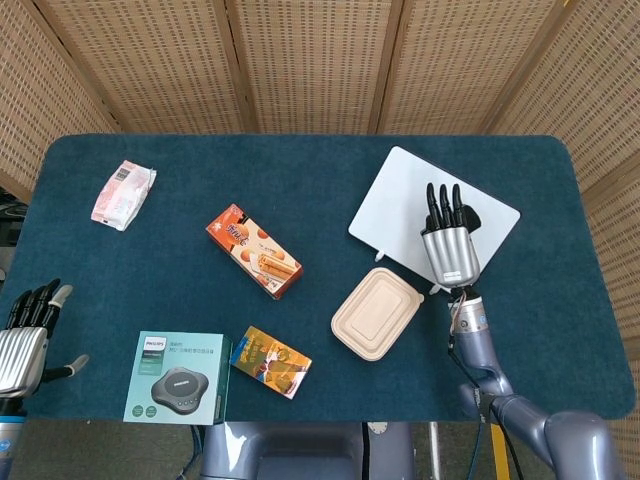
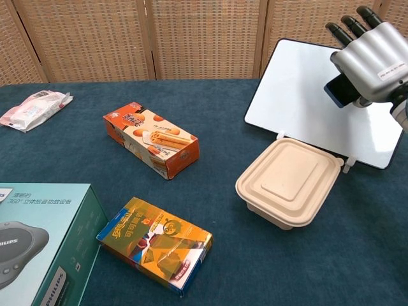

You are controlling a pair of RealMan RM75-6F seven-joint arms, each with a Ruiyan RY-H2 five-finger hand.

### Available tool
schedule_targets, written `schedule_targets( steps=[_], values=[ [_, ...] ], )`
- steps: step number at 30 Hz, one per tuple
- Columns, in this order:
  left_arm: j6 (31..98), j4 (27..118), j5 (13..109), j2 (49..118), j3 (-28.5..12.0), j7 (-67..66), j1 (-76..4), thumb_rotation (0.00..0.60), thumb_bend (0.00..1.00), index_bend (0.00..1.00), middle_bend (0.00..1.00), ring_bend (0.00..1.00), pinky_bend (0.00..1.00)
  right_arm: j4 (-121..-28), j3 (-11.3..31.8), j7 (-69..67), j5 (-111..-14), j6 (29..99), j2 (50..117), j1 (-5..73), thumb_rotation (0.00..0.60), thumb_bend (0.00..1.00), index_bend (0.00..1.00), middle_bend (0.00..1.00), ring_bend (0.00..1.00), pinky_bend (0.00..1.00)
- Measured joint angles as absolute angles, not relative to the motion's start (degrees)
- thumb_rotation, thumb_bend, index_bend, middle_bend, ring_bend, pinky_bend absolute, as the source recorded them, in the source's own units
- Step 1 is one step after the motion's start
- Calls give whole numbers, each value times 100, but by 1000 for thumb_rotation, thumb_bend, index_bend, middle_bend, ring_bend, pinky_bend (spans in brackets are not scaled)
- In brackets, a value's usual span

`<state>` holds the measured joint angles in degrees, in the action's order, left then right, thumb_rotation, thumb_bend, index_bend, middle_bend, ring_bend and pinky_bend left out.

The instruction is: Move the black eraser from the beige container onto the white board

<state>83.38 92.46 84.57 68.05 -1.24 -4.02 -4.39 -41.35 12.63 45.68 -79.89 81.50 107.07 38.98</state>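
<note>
My right hand hovers over the white board, fingers pointing to the far side. In the chest view this right hand grips the black eraser underneath its palm, held just above the white board. The head view hides the eraser under the hand. The beige container sits with its lid on in front of the board's near edge, also seen in the chest view as the beige container. My left hand is at the table's near left edge, fingers apart, holding nothing.
An orange biscuit box lies mid-table. A yellow snack box and a teal speaker box sit near the front edge. A pink-white packet lies far left. Wicker screens stand behind the table.
</note>
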Motion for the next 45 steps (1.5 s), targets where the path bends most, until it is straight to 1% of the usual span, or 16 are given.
schedule_targets(
  steps=[22, 45],
  values=[
    [8267, 9225, 8410, 6830, -117, -399, -463, 600, 155, 0, 0, 0, 0, -3064, 1432, 4900, -7775, 7952, 11310, 4056, 600, 105, 555, 49, 0, 0],
    [8264, 9250, 8394, 6816, -114, -358, -462, 600, 155, 0, 0, 0, 0, -2636, 1487, 4934, -7655, 7730, 11618, 4147, 600, 105, 561, 48, 0, 0]
  ],
)
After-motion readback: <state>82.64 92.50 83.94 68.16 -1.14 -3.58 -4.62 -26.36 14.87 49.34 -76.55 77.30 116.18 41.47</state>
